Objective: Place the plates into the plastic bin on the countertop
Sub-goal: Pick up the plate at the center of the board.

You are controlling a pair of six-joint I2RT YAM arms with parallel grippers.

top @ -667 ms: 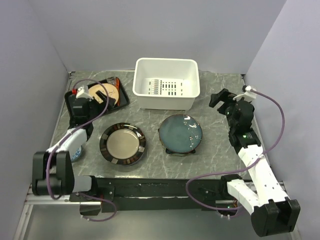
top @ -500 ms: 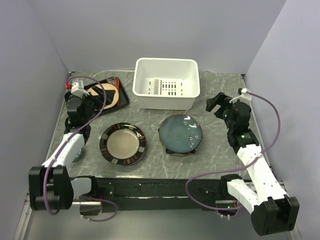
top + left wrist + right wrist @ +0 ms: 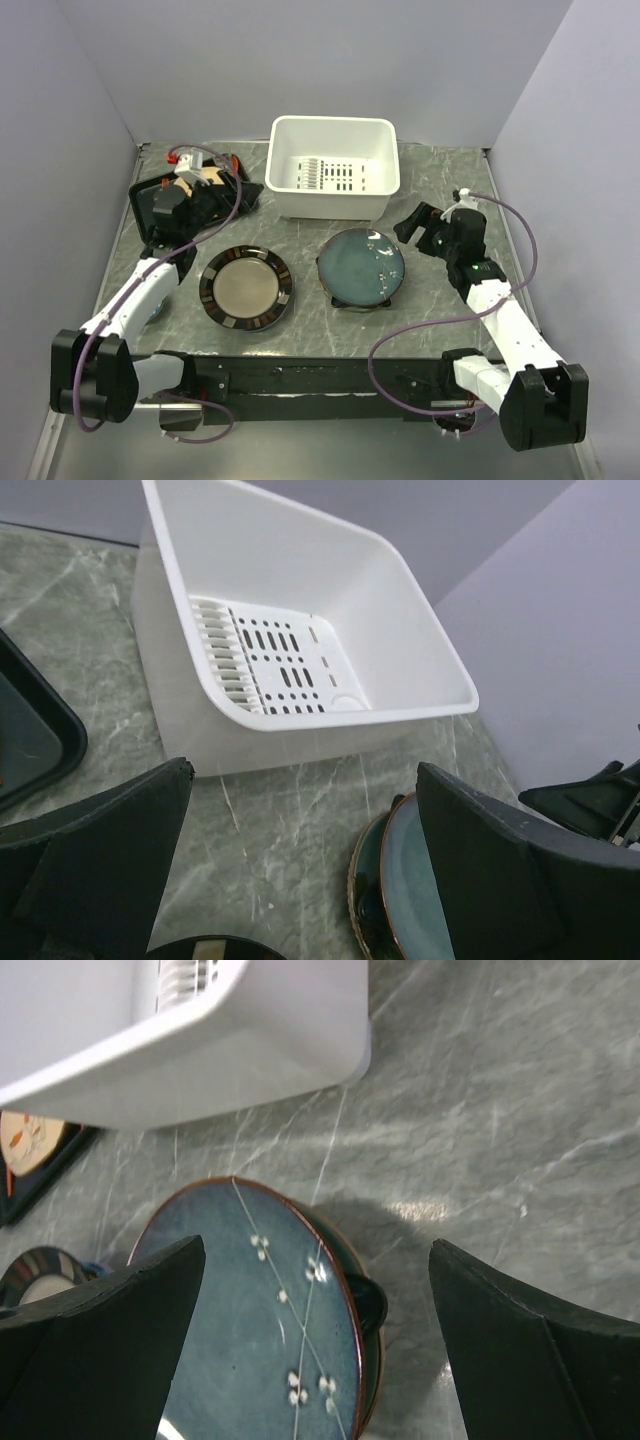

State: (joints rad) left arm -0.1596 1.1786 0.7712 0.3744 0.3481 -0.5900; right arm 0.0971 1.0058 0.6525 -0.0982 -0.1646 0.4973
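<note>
You've got nothing to read right now: no lettering, label, brand or number shows on the plastic bin [image 3: 334,205], the teal plate [image 3: 361,266], the dark-rimmed plate [image 3: 245,288] or the counter [image 3: 430,300].

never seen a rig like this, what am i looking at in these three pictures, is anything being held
Two robot arms are bolted at the near edge of a grey marble-look countertop. The wide picture comes from a fixed camera above and behind them. The other two come from a camera on each wrist, so the dark wedges there are that arm's own fingers. On the countertop: a white plastic bin, a teal plate, a dark-rimmed beige plate and a black tray. The left tool is by the tray, the right tool beside the teal plate. Both are open and hold nothing.
</note>
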